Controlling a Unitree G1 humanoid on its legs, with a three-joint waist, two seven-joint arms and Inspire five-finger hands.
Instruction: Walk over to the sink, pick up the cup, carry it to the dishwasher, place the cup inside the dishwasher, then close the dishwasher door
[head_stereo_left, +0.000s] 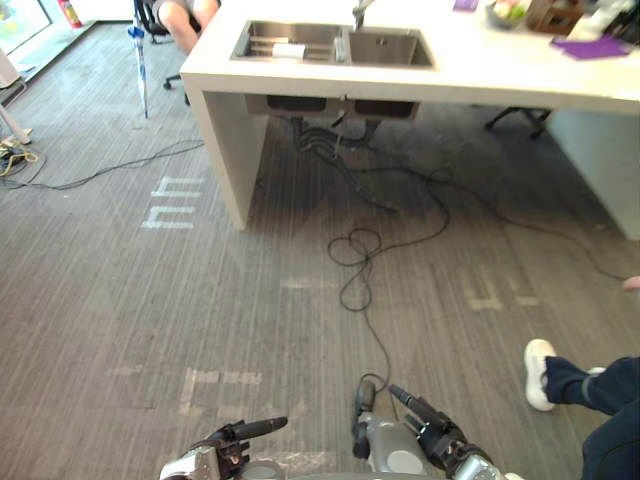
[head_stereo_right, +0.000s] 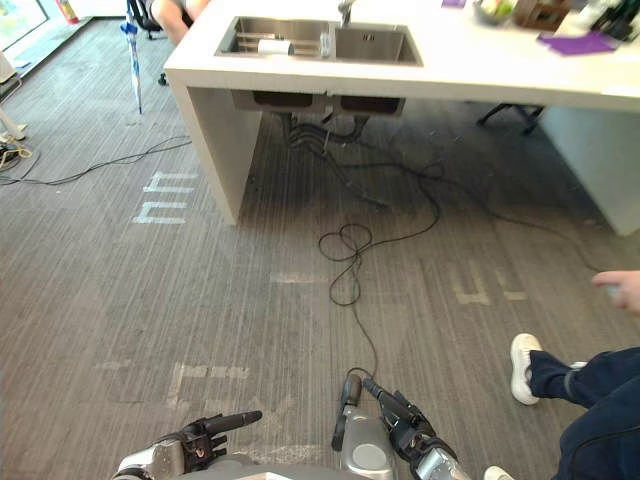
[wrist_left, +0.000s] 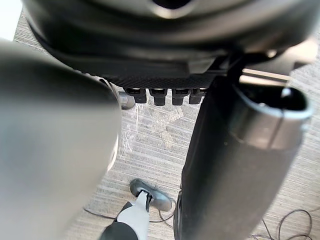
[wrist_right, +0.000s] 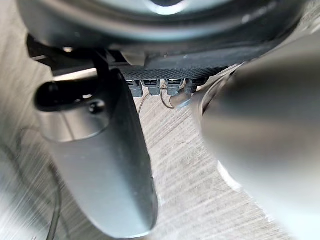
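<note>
Sink: a stainless steel double sink (head_stereo_left: 388, 47) is set in the white table (head_stereo_left: 500, 78), straight ahead and well apart from both hands.
Cup: it cannot be told for certain.
Hands: the left hand (head_stereo_left: 228, 443) and the right hand (head_stereo_left: 435, 432) are held low, fingers relaxed, with nothing held.

An office-like test space with a mock kitchen: far off, a white desk (head_stereo_left: 480, 75) with a steel sink (head_stereo_left: 335, 45) on tape-marked (head_stereo_left: 170, 205) grey carpet (head_stereo_left: 100, 300), office chair (head_stereo_left: 150, 18) far left.
</note>
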